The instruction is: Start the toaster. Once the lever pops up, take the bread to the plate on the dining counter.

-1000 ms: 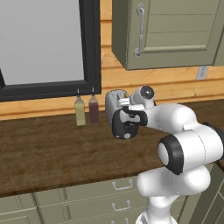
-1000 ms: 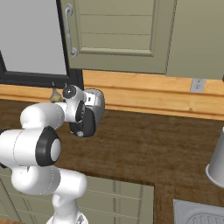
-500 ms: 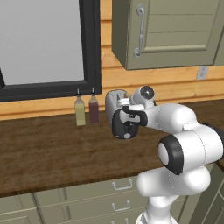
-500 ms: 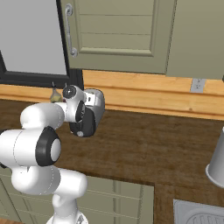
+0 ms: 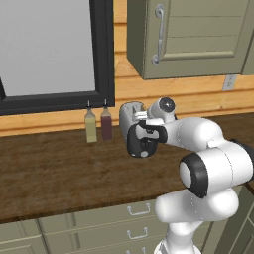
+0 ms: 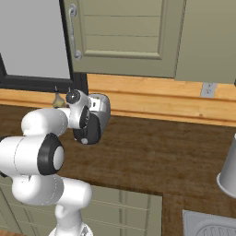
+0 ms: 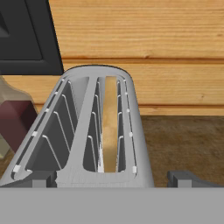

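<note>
The white arm's dark two-finger gripper (image 5: 140, 133) hangs at the near black end of the rounded silver two-slot toaster (image 7: 94, 131), unmoved since a second ago; its fingers are hidden, so whether they are closed is unclear. A pale beige bread slice (image 7: 110, 127) stands in the right-hand slot. Left of the toaster, two slim bottles (image 5: 97, 124) are partly cut off.

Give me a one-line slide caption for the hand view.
Hand camera looks down into the silver toaster, the bread in one slot, the other slot empty, two bottles alongside.
</note>
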Tool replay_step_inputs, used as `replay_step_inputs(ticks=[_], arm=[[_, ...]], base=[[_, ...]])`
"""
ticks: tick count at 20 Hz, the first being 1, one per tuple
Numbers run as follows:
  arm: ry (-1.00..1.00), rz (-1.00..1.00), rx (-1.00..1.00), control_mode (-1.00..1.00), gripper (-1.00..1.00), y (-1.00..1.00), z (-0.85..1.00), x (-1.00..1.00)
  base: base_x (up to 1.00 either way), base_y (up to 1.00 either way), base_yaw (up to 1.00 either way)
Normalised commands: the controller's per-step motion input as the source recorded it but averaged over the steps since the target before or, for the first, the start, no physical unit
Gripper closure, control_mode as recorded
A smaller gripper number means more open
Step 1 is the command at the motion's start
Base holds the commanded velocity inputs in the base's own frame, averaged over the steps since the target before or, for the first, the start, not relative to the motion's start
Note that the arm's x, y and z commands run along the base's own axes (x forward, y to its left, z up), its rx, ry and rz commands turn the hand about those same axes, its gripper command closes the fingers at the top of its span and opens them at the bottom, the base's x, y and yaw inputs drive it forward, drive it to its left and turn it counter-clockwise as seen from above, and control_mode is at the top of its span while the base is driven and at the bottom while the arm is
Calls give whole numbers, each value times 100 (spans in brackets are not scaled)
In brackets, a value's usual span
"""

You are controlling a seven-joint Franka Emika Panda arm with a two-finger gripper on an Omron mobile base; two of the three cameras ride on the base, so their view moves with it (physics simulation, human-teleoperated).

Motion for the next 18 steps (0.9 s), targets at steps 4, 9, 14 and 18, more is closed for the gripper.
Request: replay_step_inputs(ticks=[4,9,14,18], arm=[[0,0,0,-100,-100,0,0,0],[0,0,0,-100,-100,0,0,0],[0,0,0,-100,-100,0,0,0],[0,0,0,-100,-100,0,0,0]], base=[[0,0,0],[0,0,0],[0,0,0],[0,0,0]])
